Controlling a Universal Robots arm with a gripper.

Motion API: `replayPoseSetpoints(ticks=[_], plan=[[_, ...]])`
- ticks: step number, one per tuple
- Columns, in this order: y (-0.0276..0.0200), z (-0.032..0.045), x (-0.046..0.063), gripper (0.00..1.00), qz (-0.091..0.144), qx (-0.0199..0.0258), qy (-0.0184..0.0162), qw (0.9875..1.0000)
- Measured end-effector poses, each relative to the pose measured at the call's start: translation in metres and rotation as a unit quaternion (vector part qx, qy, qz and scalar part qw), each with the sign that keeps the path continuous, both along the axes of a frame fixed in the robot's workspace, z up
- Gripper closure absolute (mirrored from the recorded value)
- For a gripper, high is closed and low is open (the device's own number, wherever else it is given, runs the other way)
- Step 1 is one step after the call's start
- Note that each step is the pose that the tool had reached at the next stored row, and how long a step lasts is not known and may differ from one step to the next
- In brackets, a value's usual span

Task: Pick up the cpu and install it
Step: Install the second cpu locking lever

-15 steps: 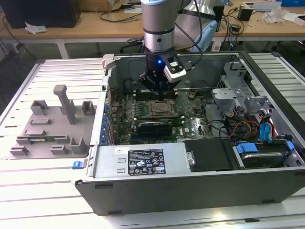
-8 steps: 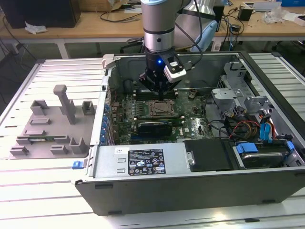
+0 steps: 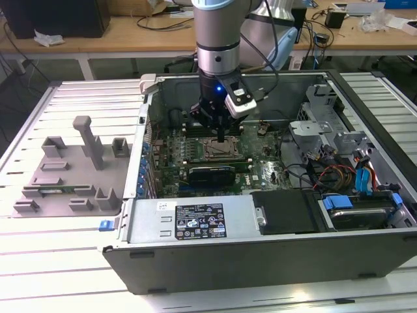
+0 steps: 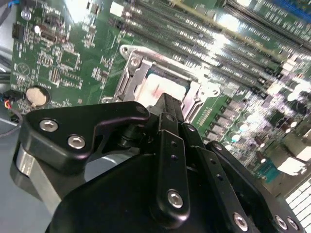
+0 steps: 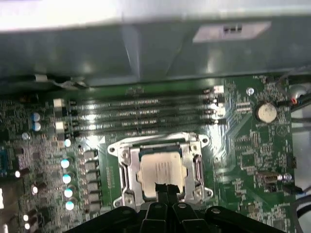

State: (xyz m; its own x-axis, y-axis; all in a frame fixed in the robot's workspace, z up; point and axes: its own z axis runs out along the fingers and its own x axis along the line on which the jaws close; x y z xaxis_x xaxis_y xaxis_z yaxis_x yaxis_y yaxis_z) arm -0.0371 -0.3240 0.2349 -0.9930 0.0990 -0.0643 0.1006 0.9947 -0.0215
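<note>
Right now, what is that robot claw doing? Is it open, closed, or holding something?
Gripper: shut, fingers pressed together over the cpu that lies in the socket. It does not grip the cpu.

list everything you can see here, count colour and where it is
computer case: one, grey metal, open on the slatted table
table: one, pale slatted surface, under the case
motherboard: one, green, on the floor of the case
socket frame: one, silver metal, in the middle of the motherboard
cpu: one, pale silver top, lying inside the socket frame
coin battery: one, silver, on the motherboard off to one side of the socket
cables: a bundle, red, orange and blue, toward the exterior view's right inside the case
fixture tray: one, grey, on the table at the exterior view's left of the case
arm: one, grey, reaching down into the case
end effector: one, black, right over the cpu
</note>
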Motion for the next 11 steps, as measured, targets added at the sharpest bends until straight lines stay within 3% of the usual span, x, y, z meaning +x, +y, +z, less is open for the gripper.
replayPoseSetpoints(ticks=[7,11], plan=[[-0.0182,0.0000,0.000,0.89,0.000,0.0000,0.0000,1.0000],[-0.0261,0.0000,0.000,0.89,0.000,0.0000,0.0000,1.0000]])
